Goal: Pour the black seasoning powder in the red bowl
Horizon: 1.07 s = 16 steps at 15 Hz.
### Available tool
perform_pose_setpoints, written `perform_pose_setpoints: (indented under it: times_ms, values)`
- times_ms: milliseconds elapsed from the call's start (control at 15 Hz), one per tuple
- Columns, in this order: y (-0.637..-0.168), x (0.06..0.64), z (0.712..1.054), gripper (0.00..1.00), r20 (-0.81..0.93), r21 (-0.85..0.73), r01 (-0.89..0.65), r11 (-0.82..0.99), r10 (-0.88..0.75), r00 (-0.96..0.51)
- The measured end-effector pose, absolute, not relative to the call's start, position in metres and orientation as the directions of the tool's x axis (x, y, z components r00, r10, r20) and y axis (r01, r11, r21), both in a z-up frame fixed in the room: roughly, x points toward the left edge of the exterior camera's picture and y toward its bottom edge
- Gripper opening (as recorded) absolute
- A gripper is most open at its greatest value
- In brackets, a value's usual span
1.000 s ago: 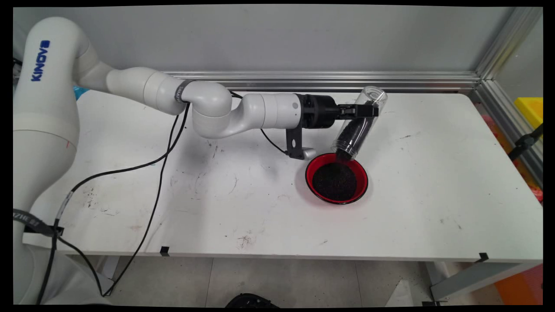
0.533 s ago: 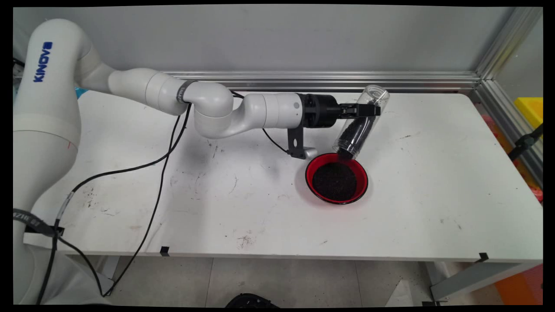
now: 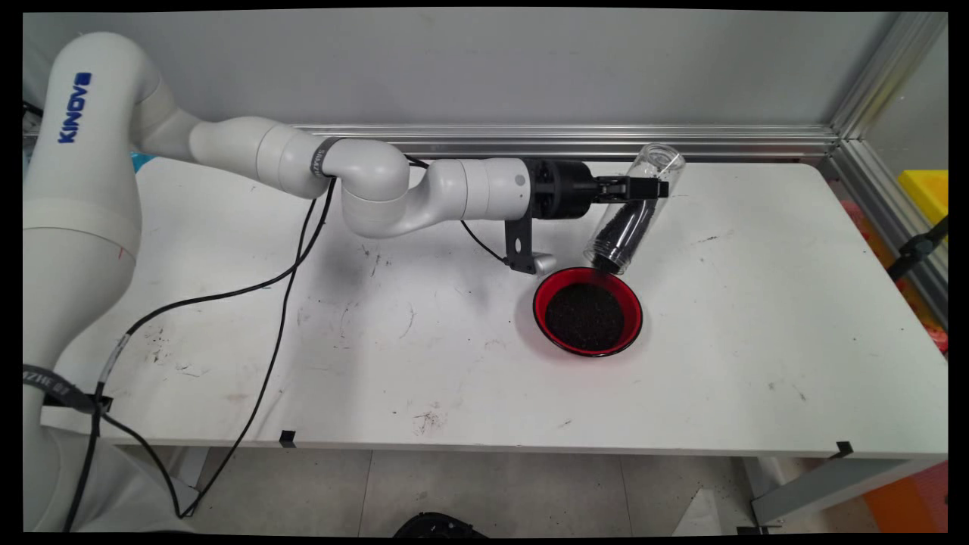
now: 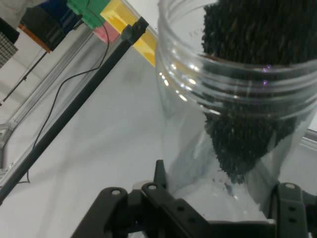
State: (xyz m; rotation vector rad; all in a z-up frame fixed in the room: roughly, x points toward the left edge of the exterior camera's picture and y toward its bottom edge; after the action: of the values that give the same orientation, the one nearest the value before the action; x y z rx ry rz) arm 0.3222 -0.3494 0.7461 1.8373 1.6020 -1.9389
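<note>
My gripper is shut on a clear plastic jar half filled with dark grains. The jar is tilted mouth down, its opening just above the far rim of a red bowl that holds a pile of the same dark grains. In the hand view the jar fills the right side, gripped between the fingers, with grains heaped toward its threaded mouth at the top.
Black cables hang from the arm across the left of the white table. An aluminium rail runs along the back wall. A yellow box sits beyond the right edge.
The gripper with the jar has risen slightly and shifted a little right and back; the jar's mouth now sits a bit higher over the bowl's far rim.
</note>
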Motion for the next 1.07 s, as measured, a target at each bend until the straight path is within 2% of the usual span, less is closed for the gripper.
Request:
perform_pose_setpoints:
  times_ms: [1067]
  values:
    - [-0.3445,0.3253,0.7557,0.0,-0.759,-0.615,0.613,-0.495,0.583,-0.29]
